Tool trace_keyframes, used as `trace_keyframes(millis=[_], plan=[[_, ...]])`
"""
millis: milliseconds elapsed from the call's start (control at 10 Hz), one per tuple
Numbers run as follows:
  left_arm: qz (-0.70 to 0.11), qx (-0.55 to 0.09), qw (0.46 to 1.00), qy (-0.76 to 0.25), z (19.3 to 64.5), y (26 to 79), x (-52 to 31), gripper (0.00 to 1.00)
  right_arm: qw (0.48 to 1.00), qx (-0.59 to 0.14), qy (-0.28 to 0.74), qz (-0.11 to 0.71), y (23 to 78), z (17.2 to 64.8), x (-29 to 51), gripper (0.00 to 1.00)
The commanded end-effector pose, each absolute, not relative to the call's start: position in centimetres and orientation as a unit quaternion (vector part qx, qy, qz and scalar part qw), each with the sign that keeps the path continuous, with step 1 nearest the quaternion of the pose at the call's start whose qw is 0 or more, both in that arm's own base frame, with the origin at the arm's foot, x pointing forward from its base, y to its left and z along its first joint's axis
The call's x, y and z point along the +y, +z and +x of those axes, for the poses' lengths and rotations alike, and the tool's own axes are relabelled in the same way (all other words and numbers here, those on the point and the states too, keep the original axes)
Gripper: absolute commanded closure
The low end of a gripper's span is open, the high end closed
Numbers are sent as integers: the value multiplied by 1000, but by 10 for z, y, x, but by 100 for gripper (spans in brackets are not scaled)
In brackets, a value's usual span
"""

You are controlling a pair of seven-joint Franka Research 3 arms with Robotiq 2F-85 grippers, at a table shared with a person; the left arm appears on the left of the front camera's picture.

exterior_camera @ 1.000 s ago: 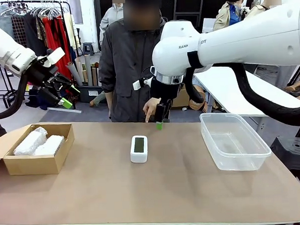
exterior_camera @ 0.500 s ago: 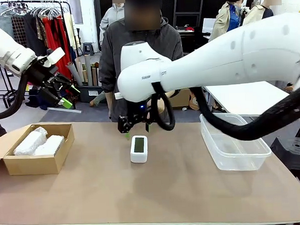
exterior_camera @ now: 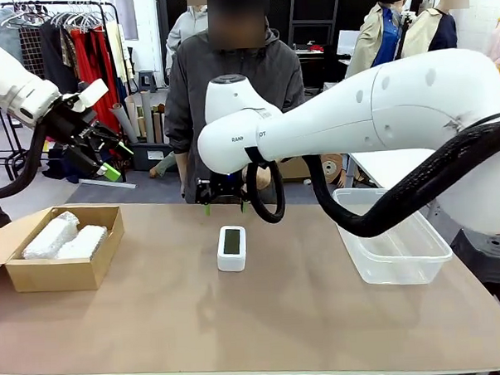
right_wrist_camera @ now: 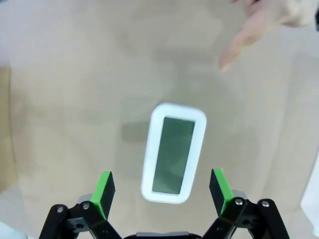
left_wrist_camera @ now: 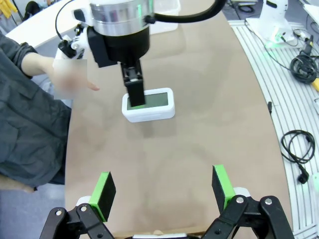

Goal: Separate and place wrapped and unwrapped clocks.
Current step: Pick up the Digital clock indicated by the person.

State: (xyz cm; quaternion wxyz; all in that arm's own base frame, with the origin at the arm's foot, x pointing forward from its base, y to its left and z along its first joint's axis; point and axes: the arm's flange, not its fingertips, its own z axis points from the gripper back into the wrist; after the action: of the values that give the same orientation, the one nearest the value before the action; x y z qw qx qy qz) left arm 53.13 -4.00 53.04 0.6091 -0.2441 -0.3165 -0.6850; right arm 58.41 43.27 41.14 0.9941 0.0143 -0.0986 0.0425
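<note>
The unwrapped clock (exterior_camera: 231, 248), white with a grey-green screen, lies flat mid-table; it also shows as the clock (right_wrist_camera: 173, 154) and the clock (left_wrist_camera: 149, 104). My right gripper (exterior_camera: 225, 207) hovers open just above and behind it; in its own view the right gripper (right_wrist_camera: 162, 191) holds nothing, its pads flanking the clock's near end from above. Two wrapped clocks (exterior_camera: 51, 235) (exterior_camera: 82, 242), bubble-wrapped white bundles, lie in a cardboard box (exterior_camera: 63, 279) at the left. My left gripper (exterior_camera: 116, 160) hangs open high over the table's left end, and the left gripper (left_wrist_camera: 163, 191) is bare.
A clear plastic bin (exterior_camera: 402, 260) stands at the right with nothing in it. A person stands at the far edge, a hand (right_wrist_camera: 249, 30) pointing a finger down near the clock. Bare table lies in front of the clock.
My right arm swung leftward, from behind and right of the clock to directly over it. The left arm has stayed put.
</note>
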Motion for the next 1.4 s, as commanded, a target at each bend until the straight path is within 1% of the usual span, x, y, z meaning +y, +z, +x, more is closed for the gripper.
trace_keyframes(millis=[0, 200, 300, 600, 700, 800, 1000, 1200, 1300], plan=[[-244, -316, 608, -686, 530, 532, -38, 0, 994, -105, -3, 4, 402, 593, 432, 0], [-244, -316, 608, -686, 530, 532, -38, 0, 997, -76, 24, -14, 400, 593, 430, 0], [-244, -316, 608, -686, 530, 532, -38, 0, 995, -95, 20, 3, 396, 597, 420, 0], [-244, -316, 608, -686, 530, 532, -38, 0, 996, -86, 22, -3, 391, 596, 421, 0], [-244, -316, 608, -686, 530, 532, -38, 0, 998, -61, -16, 20, 377, 591, 425, 0], [-244, -316, 608, -686, 530, 532, -38, 0, 995, -57, -75, 33, 367, 587, 430, 0], [-244, -316, 608, -686, 530, 532, -38, 0, 990, -69, -119, 34, 353, 576, 437, 0], [-244, -316, 608, -686, 530, 532, -38, 0, 990, -96, -99, -7, 344, 569, 436, 0], [-244, -316, 608, -686, 530, 532, -38, 0, 990, -103, -91, -15, 341, 569, 435, 0]])
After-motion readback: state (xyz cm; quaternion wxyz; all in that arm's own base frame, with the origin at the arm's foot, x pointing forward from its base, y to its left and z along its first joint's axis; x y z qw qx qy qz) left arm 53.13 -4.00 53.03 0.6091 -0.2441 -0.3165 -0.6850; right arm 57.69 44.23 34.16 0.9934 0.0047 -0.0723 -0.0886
